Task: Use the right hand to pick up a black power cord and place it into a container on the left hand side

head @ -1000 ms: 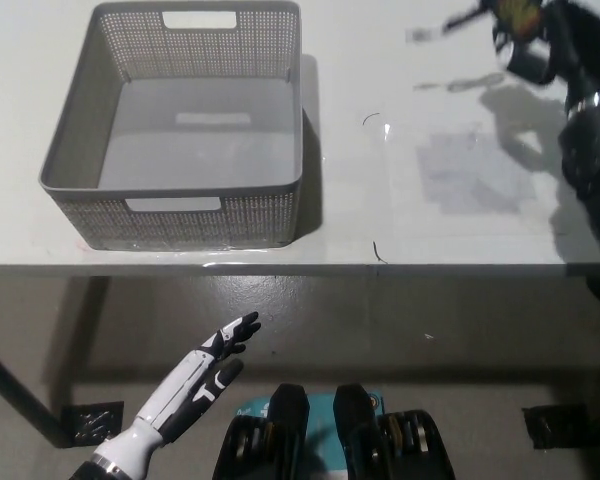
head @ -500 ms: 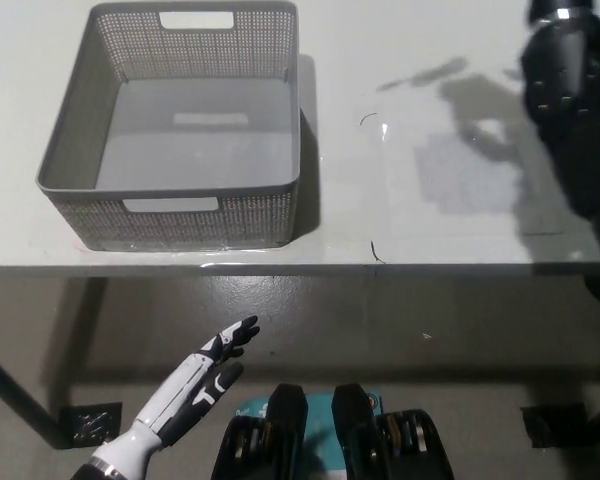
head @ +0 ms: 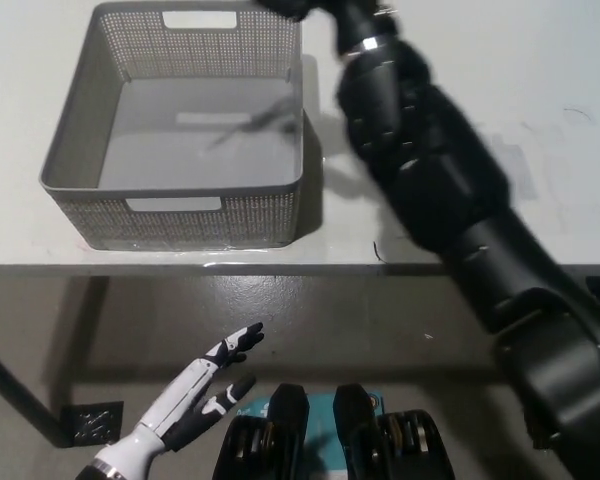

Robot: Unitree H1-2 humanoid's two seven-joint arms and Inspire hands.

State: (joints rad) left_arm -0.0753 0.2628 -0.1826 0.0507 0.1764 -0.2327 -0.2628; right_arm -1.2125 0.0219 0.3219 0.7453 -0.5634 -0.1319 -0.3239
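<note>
Black power cord: not identifiable as such at this moment. The only candidate trace is a thin dark streak [head: 248,122] on the basket floor, and whether it is the cord or a shadow cannot be told.

Left hand [head: 198,392], 7 o'clock: white, open and empty, fingers apart, resting below the desk edge, as it was a second ago.

Basket [head: 170,208], 10 to 11 o'clock: grey rectangular plastic container with perforated mesh walls, slot handles and a smooth floor. It stands on the desk [head: 550,70], a plain white matt surface, and its position is unchanged.

Right arm [head: 430,190]: black, jointed and glossy. A second ago it was at the 1 to 2 o'clock corner. It has since swung across the desk and now runs diagonally from 5 o'clock up to 12 o'clock.

Right hand [head: 298,6]: cut off by the top edge above the basket's far right corner, so its degree of closure and any contents cannot be told.

Judgement: the carry appears nearly done. What remains is release over the basket, provided the cord is still held.
</note>
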